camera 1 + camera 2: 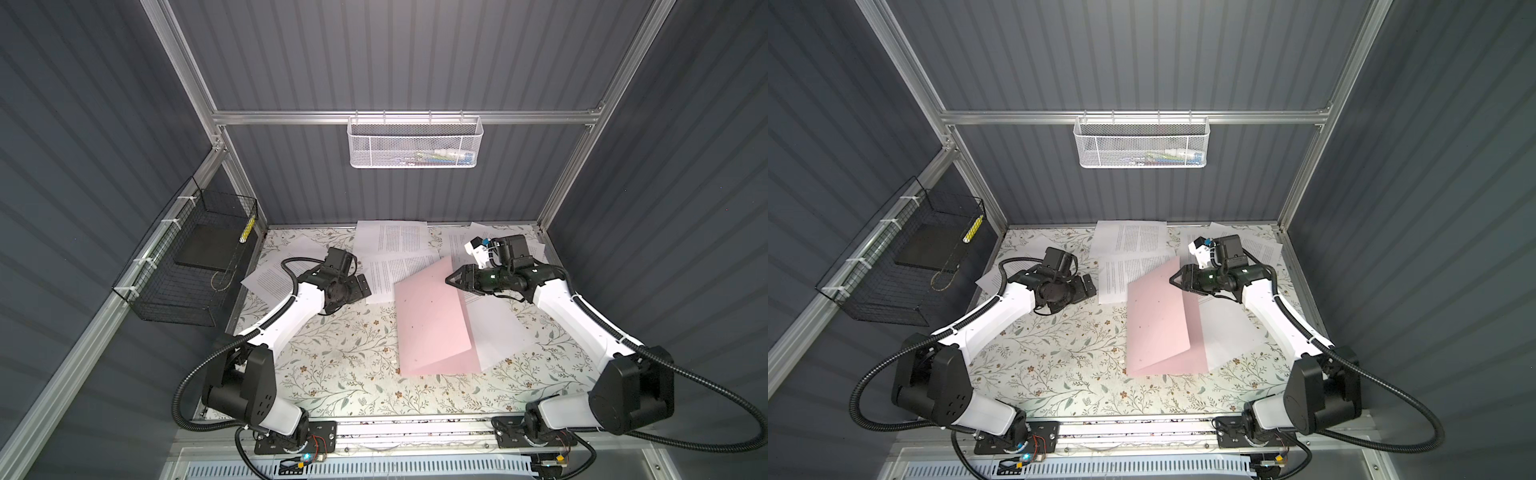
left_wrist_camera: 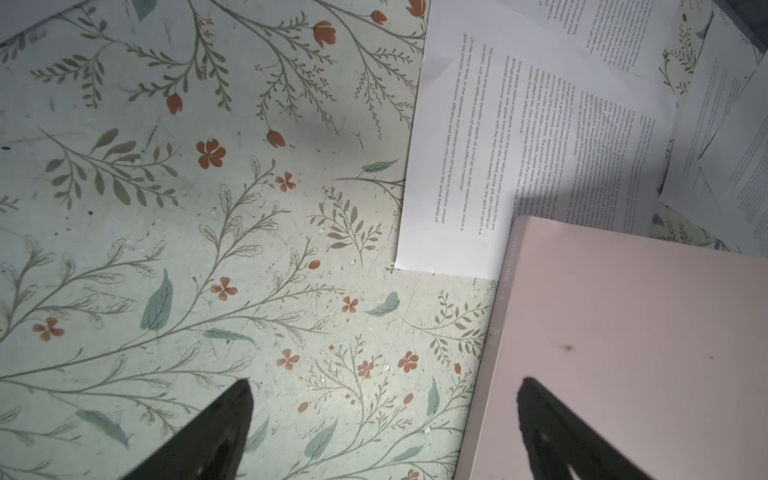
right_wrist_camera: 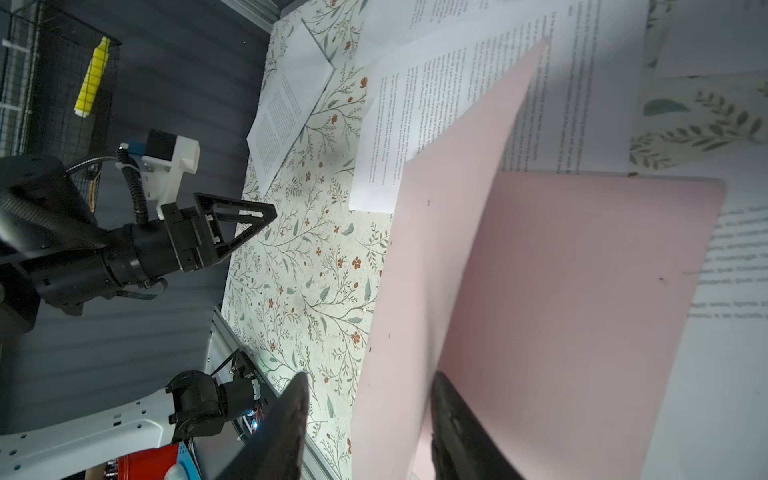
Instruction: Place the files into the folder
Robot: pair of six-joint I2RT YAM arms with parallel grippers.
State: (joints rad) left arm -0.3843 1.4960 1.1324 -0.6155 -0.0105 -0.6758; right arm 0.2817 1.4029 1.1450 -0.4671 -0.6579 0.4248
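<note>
The pink folder [image 1: 432, 328] lies just toward 3 o'clock of the table [image 1: 332, 365] middle, cover half lifted. The right gripper [image 1: 449, 279] sits at its 12 o'clock corner, jaws parted astride the cover's edge. The left gripper [image 1: 363, 286], spread wide, hovers at 9 o'clock. The files [image 1: 390, 239] lie scattered toward 12 o'clock

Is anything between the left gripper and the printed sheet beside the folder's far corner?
Nothing visible. In the left wrist view only bare table lies between the open left gripper and the sheet; the folder covers just one corner of it.
</note>
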